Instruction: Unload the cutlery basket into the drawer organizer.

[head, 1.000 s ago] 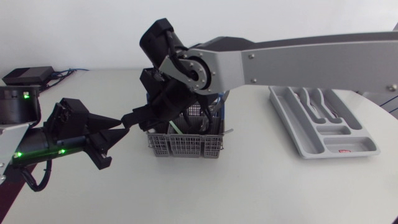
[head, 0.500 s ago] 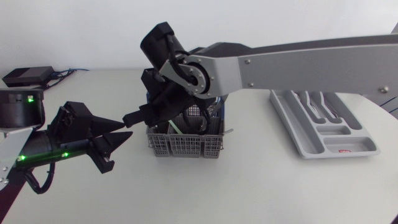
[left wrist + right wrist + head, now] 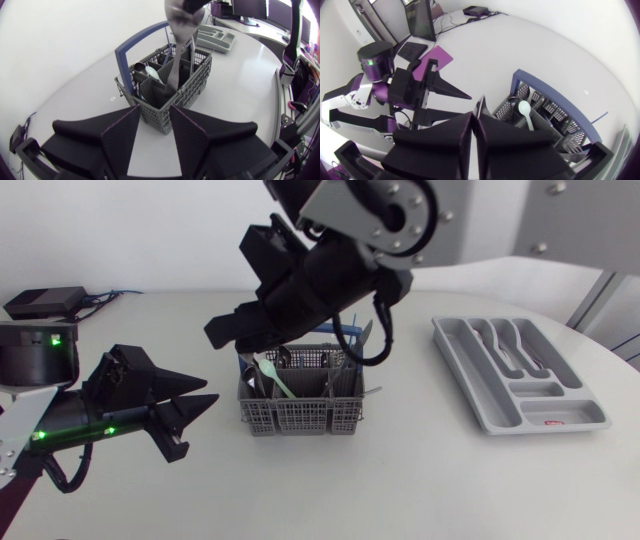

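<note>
Counter (image 3: 400, 480): my right fingers (image 3: 466, 126) are clenched on a metal utensil (image 3: 175, 65) over the cutlery basket (image 3: 300, 417), which holds a pale spoon (image 3: 277, 380). Left fingers (image 3: 125, 135) are released at its 9 o'clock. At 3 o'clock, the drawer organizer (image 3: 478, 395) holds some cutlery (image 3: 515, 352).

No legible text; a small unreadable label (image 3: 553, 423) on the drawer organizer (image 3: 582, 414).

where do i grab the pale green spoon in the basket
Grip the spoon on the stem just under its bowl, coming down from above. It stands handle down in the basket, bowl up and leaning, so only its upper part clears the rim. The basket walls likely block any approach from the side.
</note>
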Motion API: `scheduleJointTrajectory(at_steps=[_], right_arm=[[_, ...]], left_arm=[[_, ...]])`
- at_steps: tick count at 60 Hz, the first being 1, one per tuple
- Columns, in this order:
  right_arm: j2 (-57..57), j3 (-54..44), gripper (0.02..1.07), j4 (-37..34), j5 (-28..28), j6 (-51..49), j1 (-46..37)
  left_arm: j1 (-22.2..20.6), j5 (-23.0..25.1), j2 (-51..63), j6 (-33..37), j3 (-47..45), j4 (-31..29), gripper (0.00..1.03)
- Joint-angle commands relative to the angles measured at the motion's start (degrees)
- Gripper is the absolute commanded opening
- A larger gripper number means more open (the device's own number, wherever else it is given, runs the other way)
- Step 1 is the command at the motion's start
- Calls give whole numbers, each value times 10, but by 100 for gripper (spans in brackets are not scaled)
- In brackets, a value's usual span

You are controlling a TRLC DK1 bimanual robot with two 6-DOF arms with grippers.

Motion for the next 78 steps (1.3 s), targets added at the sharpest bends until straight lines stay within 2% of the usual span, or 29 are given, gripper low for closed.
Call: scheduleJointTrajectory(at_steps=[1, 19, 38, 45, 52, 58, 78], right_arm=[[-38, 22, 8, -23, -10, -20, -3], [-119, 15, 8, -79, -76, -28, -17], [-175, -50, 8, -102, -160, -50, -20], [-192, -73, 8, -105, -179, -59, -20], [-206, -105, 8, -104, -199, -68, -21], [-216, -134, 8, -100, -228, -70, -25], [-228, -179, 8, -80, -297, -66, -24]], left_arm=[[-18, -1, -10, 0, 26, -7, 43], [-62, 44, -5, -27, 108, -50, 43], [-62, 161, 33, -21, 154, -99, 43], [-62, 224, 34, 9, 162, -151, 43], [-73, 252, 26, 52, 159, -205, 43], [-88, 264, 9, 92, 152, -251, 43], [-154, 267, -19, 155, 121, -324, 43]])
